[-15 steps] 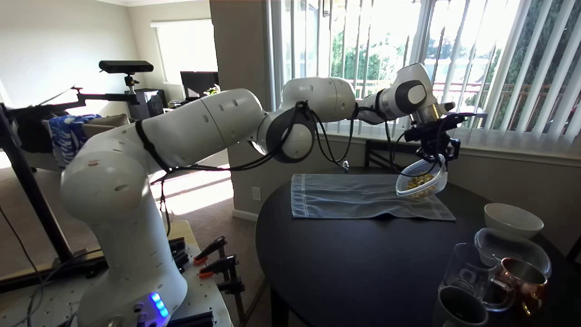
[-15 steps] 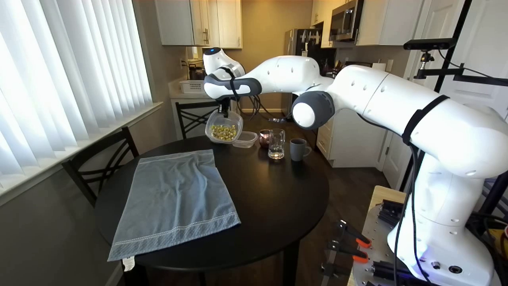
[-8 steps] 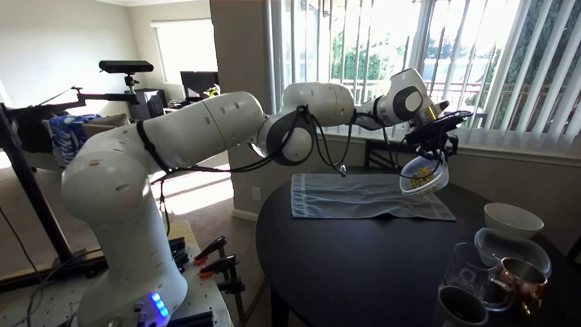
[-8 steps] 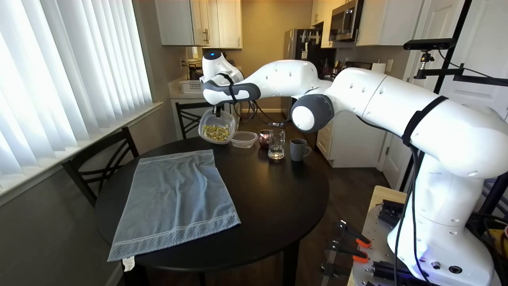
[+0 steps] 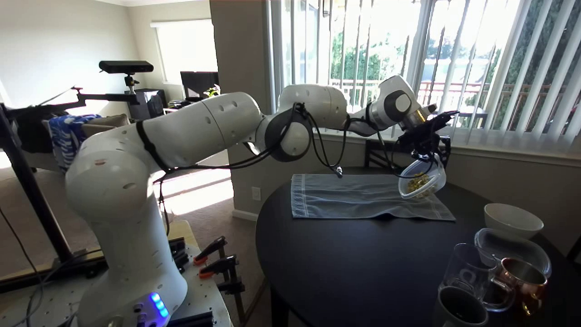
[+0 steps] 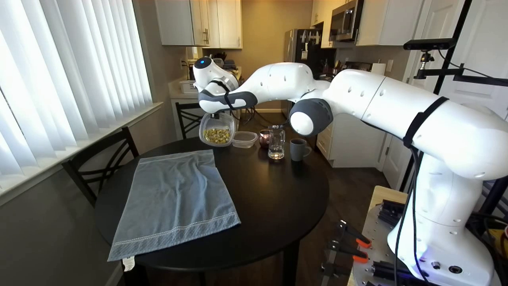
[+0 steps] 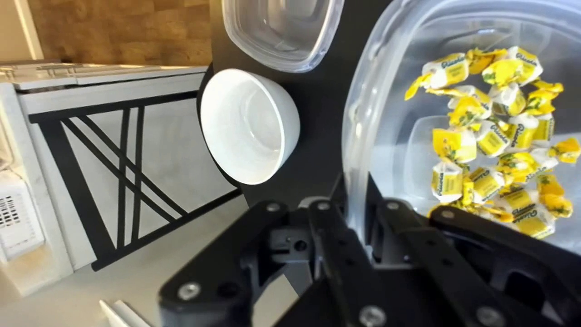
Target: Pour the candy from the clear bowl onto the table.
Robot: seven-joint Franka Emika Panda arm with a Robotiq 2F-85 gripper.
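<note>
Wrist view: the hand [image 7: 356, 200] pinches the rim of the clear bowl [image 7: 390, 136], a finger on each side of its wall. The candy [image 7: 492, 138], in yellow and white wrappers, lies inside that bowl. Both exterior views show it held tilted over the desk [image 6: 274, 198], the pieces gathered toward its lower side. The desk is round, its top smooth and nearly black. A grey-blue cloth [image 6: 178, 198], rippled, covers one side, a white tag [image 6: 128, 263] hanging from its corner.

Apart from the cloth stand a grey mug [image 6: 297, 150], a glass mug [image 6: 276, 145], a copper mug [image 6: 264, 139] partly behind the glass one, and a clear container [image 6: 244, 140]; a white bowl [image 7: 249, 127] sits just beside the container.

A dark chair [image 6: 79, 184] stands between the desk and white vertical blinds [image 6: 79, 79]. Farther back are white cabinets [image 6: 178, 24] and a microwave [image 6: 344, 22]. In an exterior view, greenery [image 5: 376, 56] shows outside, and sunlight falls on the carpet [image 5: 209, 227].
</note>
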